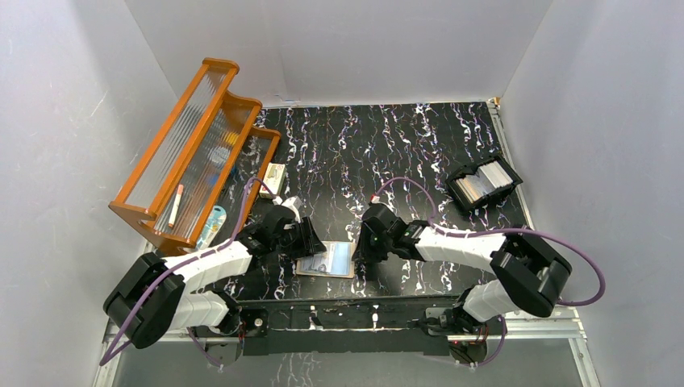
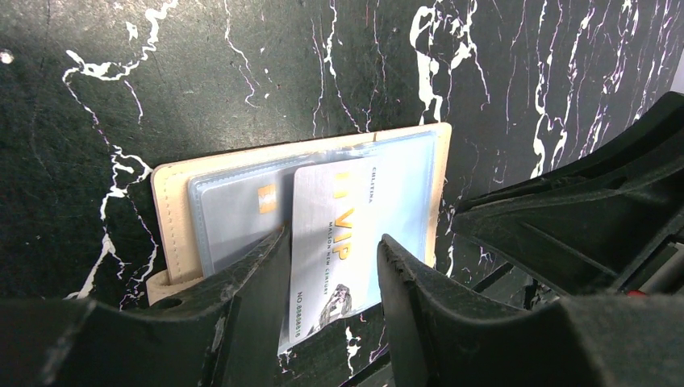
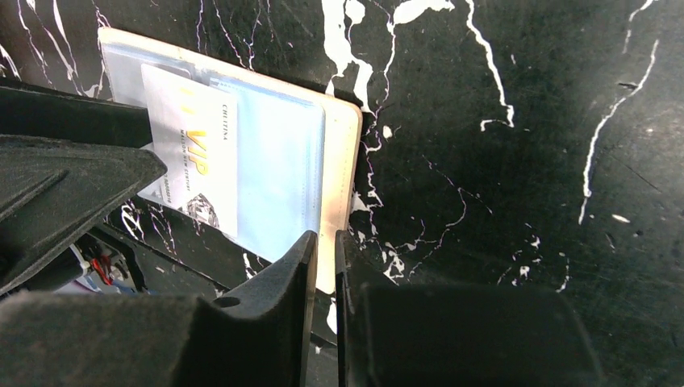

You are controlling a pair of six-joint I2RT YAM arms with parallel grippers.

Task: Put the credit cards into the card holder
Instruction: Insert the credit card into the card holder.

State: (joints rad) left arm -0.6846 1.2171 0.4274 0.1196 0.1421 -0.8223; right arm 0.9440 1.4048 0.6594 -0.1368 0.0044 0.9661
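Black bench (image 1: 403, 145) veined with white, boxed in by plain white walls. An orange wooden rack (image 1: 189, 153) stands at the back left with a small white box (image 1: 275, 175) just beside it. A black tray (image 1: 482, 183) sits well apart at the back right.

Near the front edge, between the two arms, a tan holder (image 2: 173, 210) lies open and flat with its clear pockets facing up. One pale card (image 2: 238, 218) with a gold chip sits fully inside a pocket. A second, a VIP card (image 2: 339, 218), is partly slid into the next pocket, its left side sticking out over the middle of the holder.

Left hand (image 2: 332, 239) is low over that side, jaws apart, one finger on each side of the VIP card and not pinching it. Right hand (image 3: 325, 235) is at the holder's other side, jaws drawn to a narrow slit and gripping the holder's right edge.
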